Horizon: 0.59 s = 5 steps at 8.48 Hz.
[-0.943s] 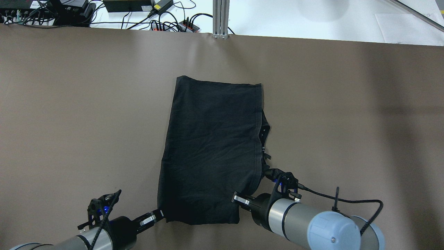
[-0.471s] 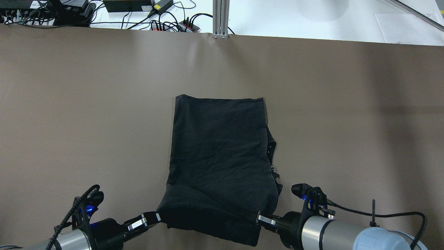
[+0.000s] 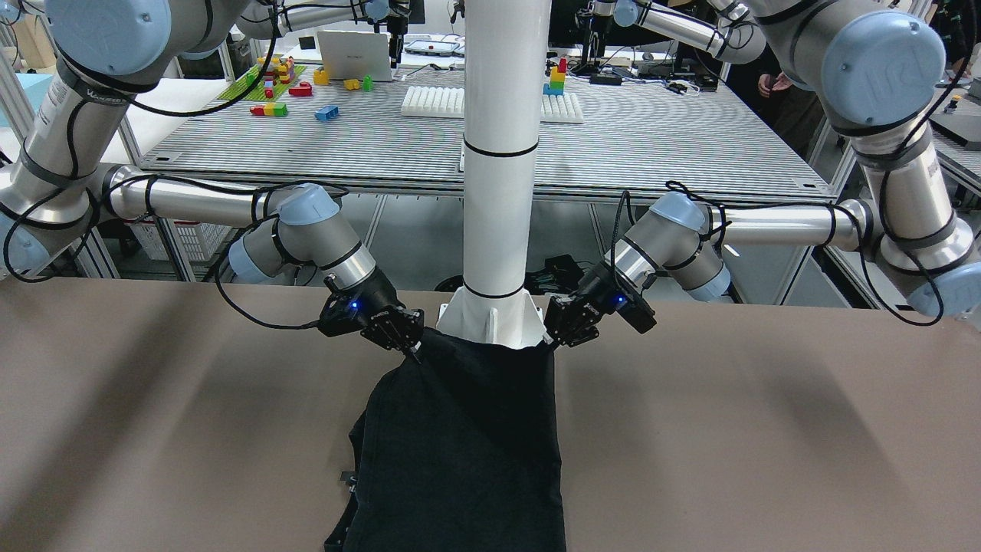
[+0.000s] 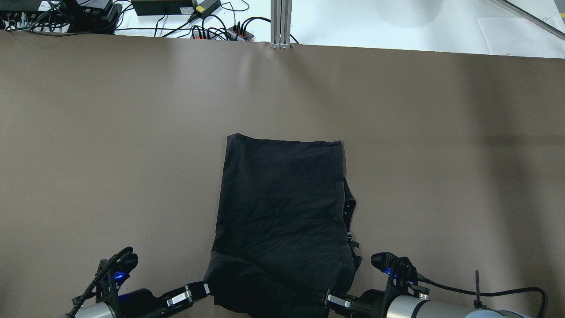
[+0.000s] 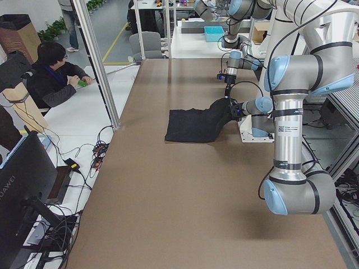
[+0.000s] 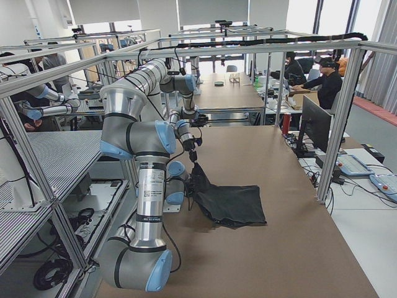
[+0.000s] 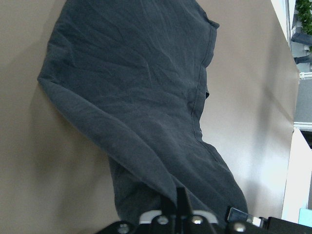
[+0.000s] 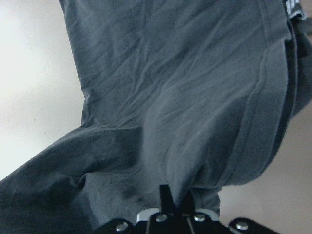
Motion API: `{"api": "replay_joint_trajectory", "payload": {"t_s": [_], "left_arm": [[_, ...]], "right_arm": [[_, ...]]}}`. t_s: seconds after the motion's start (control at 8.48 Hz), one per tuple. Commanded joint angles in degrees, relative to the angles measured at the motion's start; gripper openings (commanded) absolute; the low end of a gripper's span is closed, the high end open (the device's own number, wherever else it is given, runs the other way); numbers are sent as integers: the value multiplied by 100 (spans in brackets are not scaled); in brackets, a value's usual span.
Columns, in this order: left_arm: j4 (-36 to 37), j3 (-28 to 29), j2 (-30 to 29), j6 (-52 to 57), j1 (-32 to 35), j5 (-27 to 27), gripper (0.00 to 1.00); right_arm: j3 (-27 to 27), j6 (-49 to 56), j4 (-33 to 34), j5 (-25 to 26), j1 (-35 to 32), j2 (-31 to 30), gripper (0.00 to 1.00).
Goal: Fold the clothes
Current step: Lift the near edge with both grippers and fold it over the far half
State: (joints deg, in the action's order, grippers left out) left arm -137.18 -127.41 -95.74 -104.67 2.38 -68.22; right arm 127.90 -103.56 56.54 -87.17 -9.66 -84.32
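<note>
Clothes [image 4: 278, 212]: one black piece, at the middle of the desk [image 4: 132, 132], towards the robot's side.

1. Step in hand. I judge this to be the lift that starts a fold. The left fingers [image 4: 201, 290] pinch the near left corner of the piece. The right fingers [image 4: 333, 300] pinch the near right corner. Both wrist views show each pair pressed together on the hem. The near edge is raised off the desk between the two arms. In the front-facing view it hangs just in front of the base of the pole [image 3: 502, 153]. The far part lies flat on the desk.

2. Next move. I expect to carry the raised edge forward, over the flat part, and lay it down along the far hem. This calls for both arms to travel level and at one pace, so that the edge stays straight. It also calls for enough height for the hanging fabric to clear the layer below. I should release only when the near corners meet the far corners.

3. Appearance. The fabric is matte, soft and roughly rectangular, with stitched hems and light creases. The span between the fingers sags. Along the right edge an under layer [image 4: 350, 207] sticks out, bunched, with small pale marks that I cannot identify. This side may drag or fold unevenly.
</note>
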Motion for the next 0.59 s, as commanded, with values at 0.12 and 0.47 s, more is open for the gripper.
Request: {"api": "replay_joint_trajectory", "payload": {"t_s": [0.12, 0.47], "left_arm": [[33, 522, -541, 8, 1435, -810, 0], [-20, 2145, -1550, -9, 2720, -1604, 0]], "right_arm": [[-440, 20, 24, -55, -791, 354, 0], [-1131, 29, 50, -29, -1440, 984, 0]]}}
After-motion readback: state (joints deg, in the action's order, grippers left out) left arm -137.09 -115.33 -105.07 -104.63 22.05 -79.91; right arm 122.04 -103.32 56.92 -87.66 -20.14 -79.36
